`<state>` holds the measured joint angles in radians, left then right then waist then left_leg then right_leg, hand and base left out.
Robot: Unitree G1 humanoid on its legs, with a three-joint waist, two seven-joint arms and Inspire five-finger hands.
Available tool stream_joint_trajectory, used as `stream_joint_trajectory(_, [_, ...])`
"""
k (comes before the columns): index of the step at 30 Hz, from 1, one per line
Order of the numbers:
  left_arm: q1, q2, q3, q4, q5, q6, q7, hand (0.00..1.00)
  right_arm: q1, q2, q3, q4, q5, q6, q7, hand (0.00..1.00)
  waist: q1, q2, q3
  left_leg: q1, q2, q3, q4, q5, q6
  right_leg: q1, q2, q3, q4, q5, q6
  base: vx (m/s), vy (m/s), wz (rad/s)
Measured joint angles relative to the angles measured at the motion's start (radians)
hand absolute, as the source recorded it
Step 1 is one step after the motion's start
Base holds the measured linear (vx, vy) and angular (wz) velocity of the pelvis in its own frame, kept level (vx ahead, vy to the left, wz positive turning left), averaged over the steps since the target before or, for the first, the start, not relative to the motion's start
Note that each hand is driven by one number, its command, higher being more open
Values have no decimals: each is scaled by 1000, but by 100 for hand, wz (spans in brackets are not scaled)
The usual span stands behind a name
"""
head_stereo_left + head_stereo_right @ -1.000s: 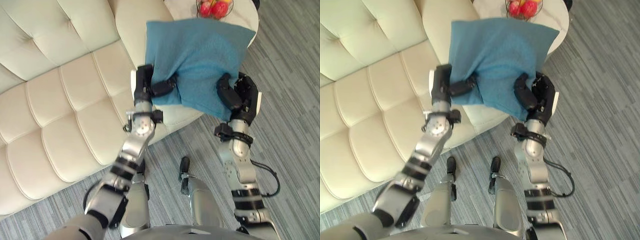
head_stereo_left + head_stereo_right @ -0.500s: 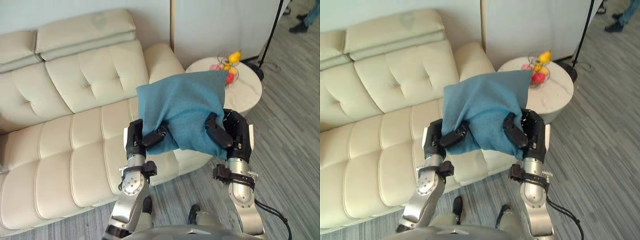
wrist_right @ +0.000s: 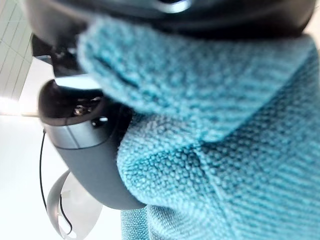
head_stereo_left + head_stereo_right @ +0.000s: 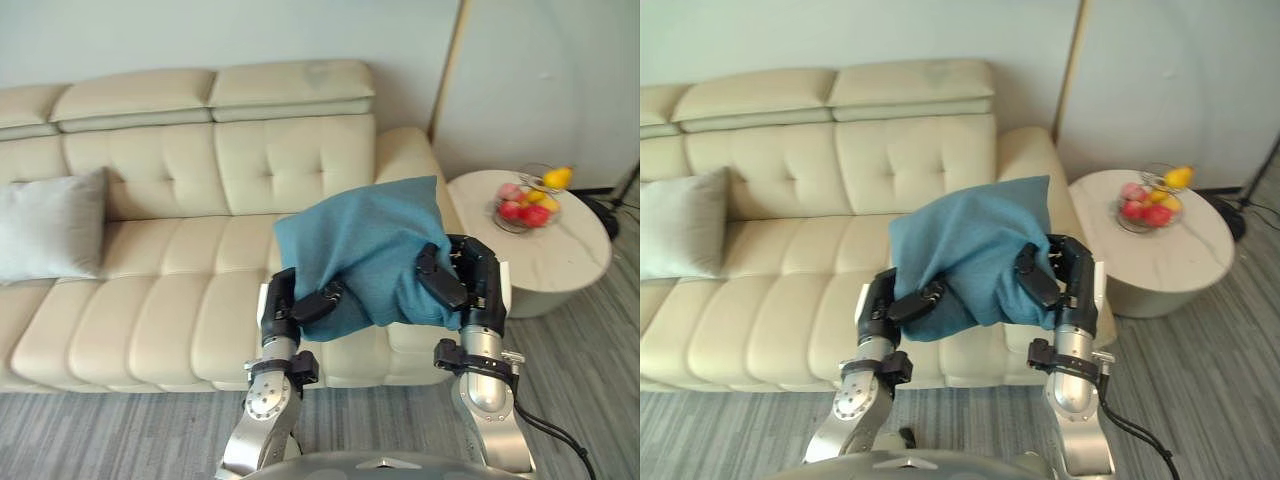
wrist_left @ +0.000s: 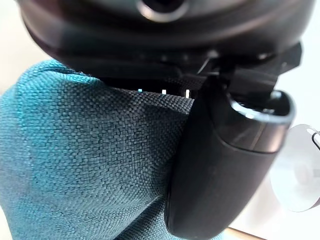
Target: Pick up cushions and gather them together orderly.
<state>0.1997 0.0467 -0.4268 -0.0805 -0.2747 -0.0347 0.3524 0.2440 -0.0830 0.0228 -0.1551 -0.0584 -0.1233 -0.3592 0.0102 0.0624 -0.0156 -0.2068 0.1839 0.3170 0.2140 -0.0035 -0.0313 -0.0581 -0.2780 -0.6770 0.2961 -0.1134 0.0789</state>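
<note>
Left hand (image 4: 283,312) and right hand (image 4: 472,283) each pinch the teal cushion (image 4: 370,240), thumbs curled on its lower corners, above the sofa's (image 4: 170,310) right end; grey cushion (image 4: 50,225) lies well apart, left-hand side.

L hand (image 4: 287,306) blk | R hand (image 4: 478,282) blk | arms (image 4: 487,398) silver-grey, blk wrist clamps

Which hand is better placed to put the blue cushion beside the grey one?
Probably the left hand: both clutch the blue cushion, but it holds the side nearer the grey cushion, far left on the sofa; the right hand is toward the round table.
</note>
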Motion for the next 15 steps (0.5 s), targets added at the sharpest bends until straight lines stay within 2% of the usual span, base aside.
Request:
stream_joint_trajectory(1, [-9,2,-1,6,0,0,0,0,-8,1,-5,11,0,0,0,0,-6,0,0,10,-11,-1,-31,9,-14,2,-3,-7,-9,8,7,30,249,67])
stream_joint_trajectory(3, [-37,26,0,50,-1,-1,-1,0,-28,18,-11,73,0,1,0,0,-17,-20,3,45,-80,-31,-153,73,2,34,-17,-2,-83,62,15,24,211,60])
stream_joint_trajectory(5, [-35,44,1,69,-1,-1,-3,0,-29,44,-10,109,0,2,0,0,-18,-35,11,66,-111,-48,-166,76,8,73,-35,1,-105,77,32,23,131,50])
stream_joint_trajectory(6, [-29,46,5,81,-9,-1,-3,0,-32,52,-7,136,0,6,1,0,-15,-41,17,66,-135,-59,-155,62,27,74,-67,8,-71,79,32,27,193,38])
stream_joint_trajectory(8, [-21,47,12,84,-10,-1,-4,0,-41,54,-2,156,0,16,8,0,-12,-41,41,65,-147,-59,-116,29,41,50,-110,52,20,82,28,3,200,15])
stream_joint_trajectory(10, [-10,52,26,84,-10,-1,-5,0,-49,55,9,183,0,25,12,0,-8,-44,63,63,-146,-48,-77,-12,55,-4,-140,123,137,112,-20,-12,195,-10])
stream_joint_trajectory(11, [-9,53,35,84,-10,-1,-8,0,-57,58,12,193,0,27,12,0,-10,-46,76,68,-148,-47,-72,-19,62,-34,-146,159,192,128,-63,2,150,-13])
stream_joint_trajectory(12, [-9,57,49,83,-10,-1,-11,0,-64,66,16,198,0,27,15,0,-17,-47,98,77,-140,-58,-77,-23,69,-83,-122,246,253,92,-81,3,85,-1])
stream_joint_trajectory(13, [-9,62,58,84,-10,-1,-11,0,-64,75,19,198,0,27,21,0,-26,-48,110,84,-136,-73,-98,-22,70,-108,-44,335,261,27,-32,6,90,14])
stream_joint_trajectory(14, [-9,64,58,84,-10,-1,-12,0,-64,75,19,198,0,27,23,0,-34,-48,112,86,-137,-84,-119,-21,72,-120,10,373,246,-6,-16,32,28,29])
stream_joint_trajectory(15, [-10,63,54,83,-9,-1,-14,0,-65,72,17,198,0,27,27,0,-38,-48,113,92,-142,-87,-155,-12,84,-136,84,408,203,-40,-20,64,17,31])
